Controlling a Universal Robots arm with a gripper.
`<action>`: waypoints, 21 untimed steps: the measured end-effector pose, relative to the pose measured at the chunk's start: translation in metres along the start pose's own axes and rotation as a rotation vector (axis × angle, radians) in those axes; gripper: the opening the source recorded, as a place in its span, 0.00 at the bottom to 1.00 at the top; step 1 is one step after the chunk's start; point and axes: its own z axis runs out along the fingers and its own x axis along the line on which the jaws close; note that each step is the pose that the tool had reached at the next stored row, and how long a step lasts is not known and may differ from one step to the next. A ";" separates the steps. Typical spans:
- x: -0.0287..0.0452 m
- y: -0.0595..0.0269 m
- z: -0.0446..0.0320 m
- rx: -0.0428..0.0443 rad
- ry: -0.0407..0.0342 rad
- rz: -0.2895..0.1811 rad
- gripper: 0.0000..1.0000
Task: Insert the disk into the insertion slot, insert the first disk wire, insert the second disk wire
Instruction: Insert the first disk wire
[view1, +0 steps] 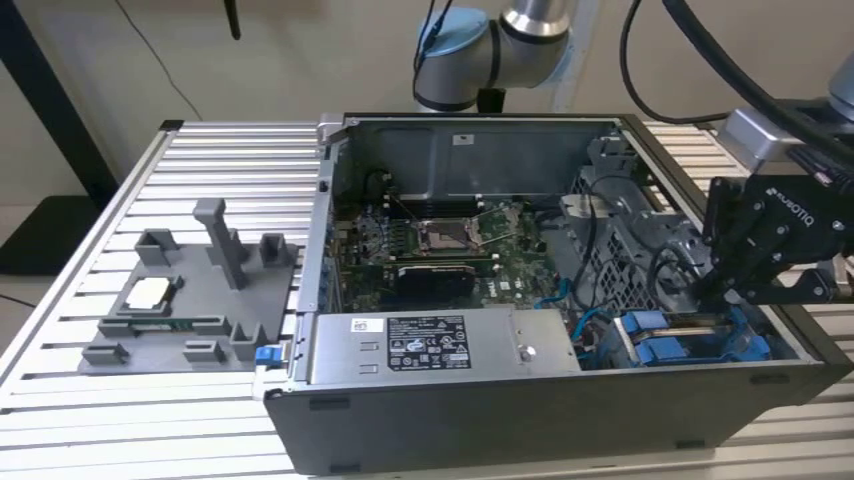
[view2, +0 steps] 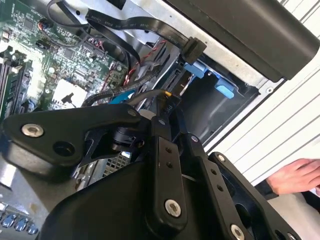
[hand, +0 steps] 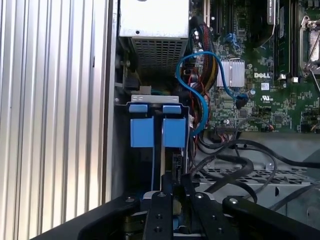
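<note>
The disk (view1: 687, 323) lies in the insertion slot (view1: 617, 262) at the case's front corner on the exterior view's right, with only a beige strip visible between blue carrier parts (view1: 650, 337). In the first wrist view, two blue carrier tabs (hand: 152, 129) sit side by side in the slot's grey frame (hand: 150, 99). My gripper (view1: 731, 292) hangs just above the disk's inner end. Its fingers (view2: 161, 150) are drawn together on a black wire connector (view2: 169, 100) with a dark cable trailing from it. The gripper (hand: 174, 184) points down at the drive's edge.
The open case holds a motherboard (view1: 447, 245), a power supply (view1: 414, 345) and loose black and blue cables (hand: 200, 107) beside the slot. A grey fixture plate (view1: 187, 300) lies on the slatted table. A person's hand (view2: 295, 176) rests outside the case.
</note>
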 end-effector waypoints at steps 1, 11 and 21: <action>-0.0005 -0.0007 0.0006 0.0000 -0.0001 -0.002 0.19; -0.0061 -0.0036 0.0073 0.0010 0.0000 -0.009 0.19; -0.0060 -0.0064 0.0118 0.0011 0.0005 -0.008 0.19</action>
